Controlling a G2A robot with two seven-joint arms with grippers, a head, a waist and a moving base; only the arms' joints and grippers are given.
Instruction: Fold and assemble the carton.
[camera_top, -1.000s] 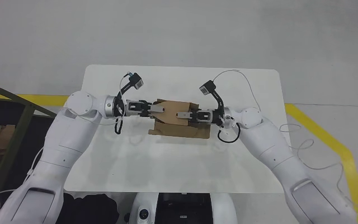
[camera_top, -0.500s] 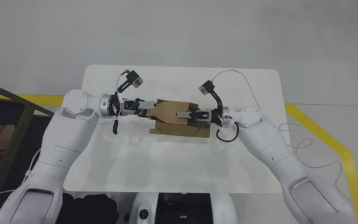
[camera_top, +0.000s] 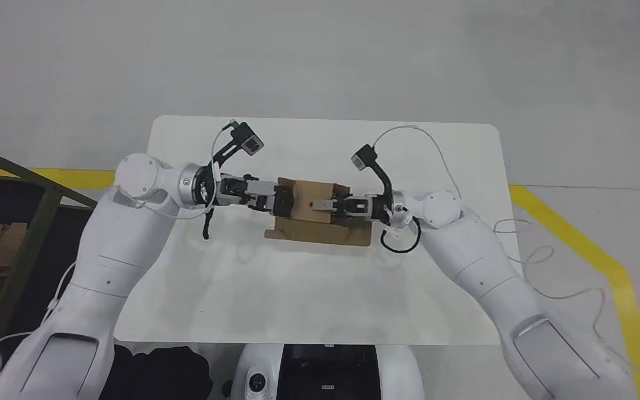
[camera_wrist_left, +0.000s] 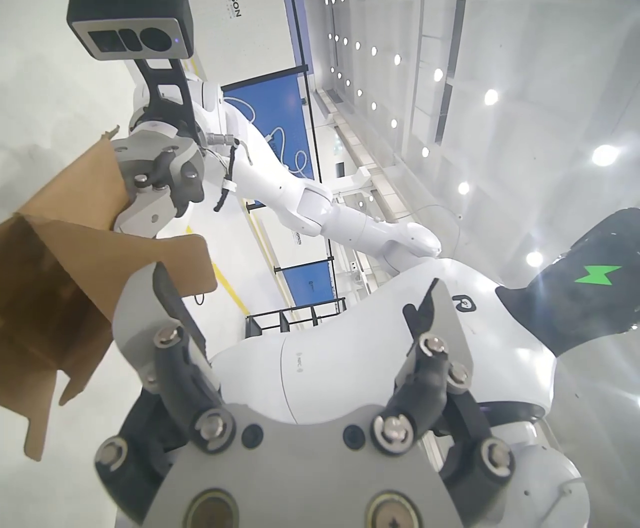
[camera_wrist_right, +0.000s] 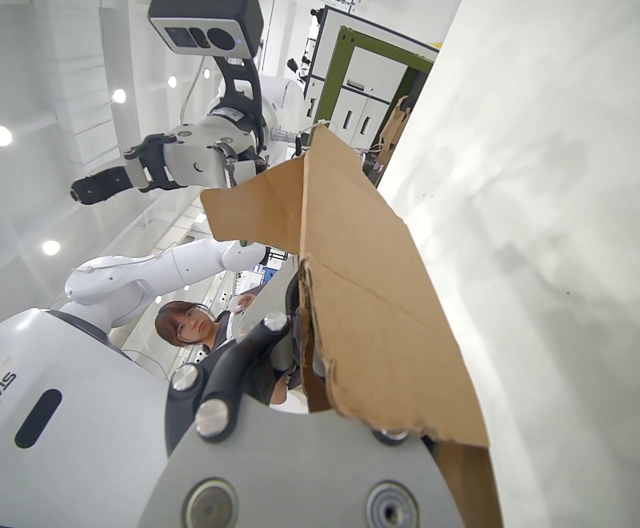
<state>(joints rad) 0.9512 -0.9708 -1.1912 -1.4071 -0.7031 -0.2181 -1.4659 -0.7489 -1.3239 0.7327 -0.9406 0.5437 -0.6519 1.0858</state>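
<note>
A brown carton (camera_top: 315, 212) is held half-opened above the middle of the white table (camera_top: 200, 280). My right gripper (camera_top: 326, 205) comes in from the right and is shut on one of the carton's walls; the brown panel (camera_wrist_right: 370, 300) runs between its fingers (camera_wrist_right: 295, 320). My left gripper (camera_top: 272, 198) sits at the carton's left end, open. Its two fingers (camera_wrist_left: 160, 295) stand wide apart with nothing between them, and a carton flap (camera_wrist_left: 185, 265) lies just beside one. From the left wrist view the carton's open inside (camera_wrist_left: 45, 295) shows, with the right gripper (camera_wrist_left: 150, 195) clamped on it.
A dark green frame (camera_top: 20, 210) stands off the table's left side, and a yellow floor line (camera_top: 560, 230) runs behind the right edge. A thin white cable (camera_top: 420, 135) loops over the table's far right part. Bare tabletop lies in front of and behind the carton.
My left gripper has drawn back slightly to the left from the carton's end and its wrist has turned. The right gripper has kept its hold; the carton has shifted very little.
</note>
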